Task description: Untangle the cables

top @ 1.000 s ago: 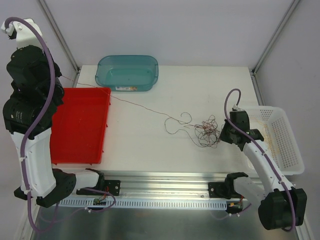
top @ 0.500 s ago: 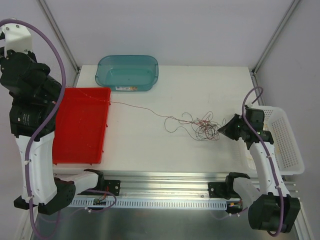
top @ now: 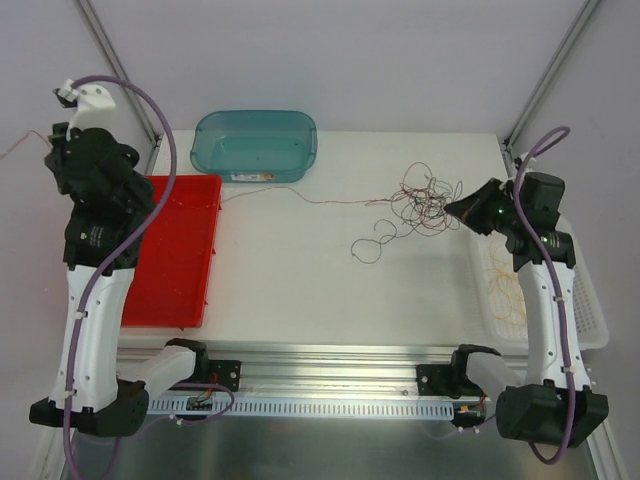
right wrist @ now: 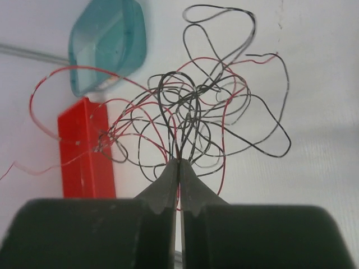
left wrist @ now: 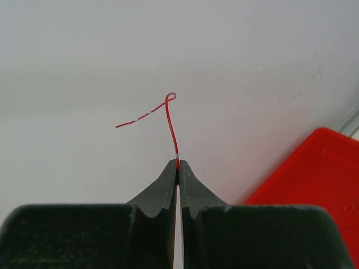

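Observation:
A tangle of thin red and black cables (top: 420,198) hangs above the table at the back right, with loose loops (top: 375,240) trailing toward the middle. My right gripper (top: 452,208) is shut on strands of the tangle (right wrist: 193,120) and holds it up. One red cable (top: 300,197) runs left from the tangle past the teal tub to my left gripper (top: 52,137), which is raised high at the far left. The left gripper (left wrist: 178,163) is shut on the red cable's end (left wrist: 170,120), which curls beyond the fingertips.
A red tray (top: 170,250) lies at the left. A teal tub (top: 255,145) stands at the back. A white mesh basket (top: 560,290) at the right edge holds yellow-orange wire (top: 505,285).
My right gripper has lifted the tangle up and toward the back right. My left gripper has turned and come a little lower with the red cable end.

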Available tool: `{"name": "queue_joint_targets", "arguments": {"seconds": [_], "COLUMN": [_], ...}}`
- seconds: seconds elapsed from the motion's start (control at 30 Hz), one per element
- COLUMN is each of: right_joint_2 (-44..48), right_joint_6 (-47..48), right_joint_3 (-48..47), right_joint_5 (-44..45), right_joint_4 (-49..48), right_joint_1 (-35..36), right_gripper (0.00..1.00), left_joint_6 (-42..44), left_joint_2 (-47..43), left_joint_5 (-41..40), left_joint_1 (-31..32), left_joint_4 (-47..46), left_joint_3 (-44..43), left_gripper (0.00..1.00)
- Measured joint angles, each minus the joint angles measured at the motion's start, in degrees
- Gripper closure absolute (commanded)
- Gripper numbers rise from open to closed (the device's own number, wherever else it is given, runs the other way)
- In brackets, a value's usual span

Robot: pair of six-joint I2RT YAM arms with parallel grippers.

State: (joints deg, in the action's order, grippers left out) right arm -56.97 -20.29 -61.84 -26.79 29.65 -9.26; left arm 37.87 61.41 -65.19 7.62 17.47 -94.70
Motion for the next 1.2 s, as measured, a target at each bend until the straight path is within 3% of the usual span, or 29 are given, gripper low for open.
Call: {"name": "queue_joint_targets", "arguments": {"seconds": [0.2, 0.43, 0.67, 0.7, 0.8, 0.93, 1.07, 1.2], "right_joint_2": [-4.17, -6.29, -8.09, -8.39, -9.33, -9.86, -9.86, -9.70], "right_joint_6": [6.47, 9.62, 12.17, 12.46, 13.25, 14.27, 15.08, 15.23], "right_joint_3": [0.31, 8.52, 10.78, 11.04, 12.02, 12.55, 12.57, 12.61], "right_joint_5": [2.54, 7.19, 11.93, 12.50, 13.49, 14.19, 14.40, 14.47], "right_joint_4": [2.84, 4.11, 4.00, 3.98, 4.04, 4.07, 4.09, 4.07], "right_joint_1": [11.96, 20.72, 25.79, 26.01, 26.40, 26.62, 26.64, 26.67], "right_gripper": [0.99, 0.99, 0.98, 0.97, 0.97, 0.97, 0.96, 0.95], "left_joint_6": [-8.50, -34.36, -47.58, -48.37, -49.46, -47.69, -46.53, -54.45], "left_joint_2": [-3.91, -3.76, 1.60, 2.62, 4.11, 4.04, 4.52, 8.24], "left_joint_5": [1.66, 25.11, 45.20, 47.34, 53.68, 60.98, 66.53, 67.93], "left_joint_1": [10.23, 12.22, 12.24, 12.26, 12.70, 16.02, 20.26, 22.36], "left_joint_4": [4.59, 17.44, 19.30, 19.34, 19.30, 17.86, 14.73, 12.48], "left_joint_3": [16.06, 24.79, 32.48, 33.20, 34.45, 34.64, 36.06, 36.35], "left_gripper": [1.00, 0.98, 0.47, 0.32, 0.08, 0.05, 0.10, 0.17]}}
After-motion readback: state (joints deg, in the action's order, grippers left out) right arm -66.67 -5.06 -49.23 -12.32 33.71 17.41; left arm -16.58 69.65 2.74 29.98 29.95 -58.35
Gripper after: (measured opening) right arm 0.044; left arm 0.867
